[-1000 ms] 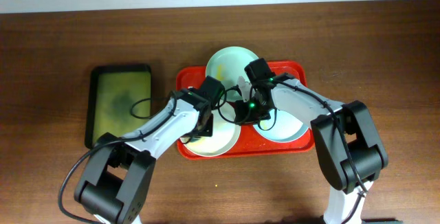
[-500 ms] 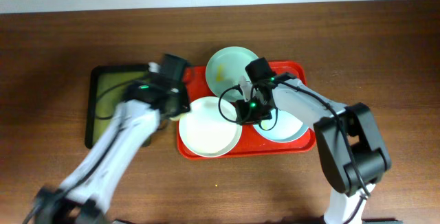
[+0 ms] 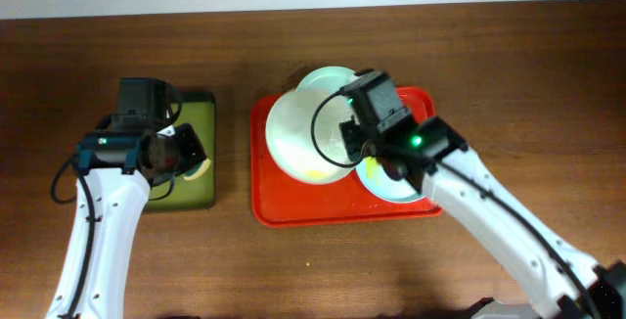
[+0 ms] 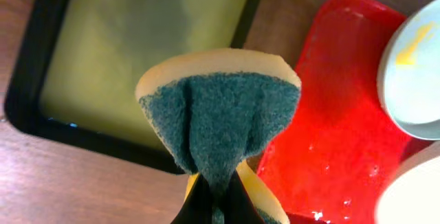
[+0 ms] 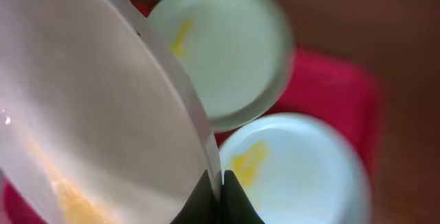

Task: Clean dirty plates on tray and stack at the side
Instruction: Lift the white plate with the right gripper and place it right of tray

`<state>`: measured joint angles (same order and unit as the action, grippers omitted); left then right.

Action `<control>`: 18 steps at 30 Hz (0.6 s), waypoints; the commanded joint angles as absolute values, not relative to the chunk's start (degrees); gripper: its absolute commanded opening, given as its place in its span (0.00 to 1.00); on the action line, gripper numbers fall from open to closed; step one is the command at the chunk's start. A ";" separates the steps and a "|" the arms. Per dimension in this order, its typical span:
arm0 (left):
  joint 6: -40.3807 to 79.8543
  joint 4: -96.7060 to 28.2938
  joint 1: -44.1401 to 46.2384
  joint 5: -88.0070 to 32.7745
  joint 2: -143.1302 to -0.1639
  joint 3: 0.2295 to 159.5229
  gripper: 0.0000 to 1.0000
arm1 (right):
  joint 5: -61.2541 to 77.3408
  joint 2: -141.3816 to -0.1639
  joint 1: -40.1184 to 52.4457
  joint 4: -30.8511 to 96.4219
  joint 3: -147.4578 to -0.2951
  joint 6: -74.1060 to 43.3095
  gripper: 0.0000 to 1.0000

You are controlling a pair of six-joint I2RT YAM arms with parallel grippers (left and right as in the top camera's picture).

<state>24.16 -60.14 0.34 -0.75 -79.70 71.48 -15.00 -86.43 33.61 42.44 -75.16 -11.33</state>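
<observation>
- Right gripper (image 5: 214, 188): jaws clamped on the rim of a round shallow white plate (image 3: 298, 131). The plate is held tilted above the left half of the large red rectangular plastic tray (image 3: 293, 209).
- White plate's face carries a yellowish smear near its lower edge, visible from overhead and in the right wrist view.
- First round pale mint-blue plate (image 3: 331, 77) sits at the red tray's far edge and overhangs the rim. It is partly hidden behind the white plate, and the right wrist view shows a yellow streak on it.
- Second round pale mint-blue plate (image 3: 383, 190) lies in the red tray's right half, largely covered by the right arm from overhead. The right wrist view shows a yellow smear near its left edge.
- Left gripper (image 4: 214, 195): jaws pinched on a yellow foam sponge with a dark green scouring face (image 4: 220, 114). The sponge is squeezed into a fan above the fingers.
- Left gripper and sponge hang over the right side of the smaller black-rimmed olive-green rectangular tray (image 3: 202, 113).
- Olive-green tray rests on the brown wooden table (image 3: 509, 55), left of the red tray, with a strip of table between them.
- Red tray floor shows small wet glints in the left wrist view.
</observation>
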 commanded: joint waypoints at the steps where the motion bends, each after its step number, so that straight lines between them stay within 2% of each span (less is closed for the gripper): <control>1: 22.13 -60.42 -0.34 -1.52 -79.15 71.48 0.00 | -44.23 -83.94 40.27 42.39 -78.06 -7.90 0.04; 6: 20.88 -61.36 -0.34 -0.23 -79.15 71.44 0.00 | -59.00 -83.94 47.83 39.53 -78.24 2.68 0.04; 14: 20.91 -61.39 -0.34 -0.23 -79.15 71.44 0.00 | -66.08 -83.94 54.24 27.44 -78.24 25.47 0.04; 18: 20.91 -61.41 -0.34 -0.25 -79.15 71.44 0.00 | -70.70 -83.94 56.14 16.47 -78.24 38.79 0.04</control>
<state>22.02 -61.32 -0.03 -0.67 -79.72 71.48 -63.90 -84.79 54.61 21.76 -77.12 24.71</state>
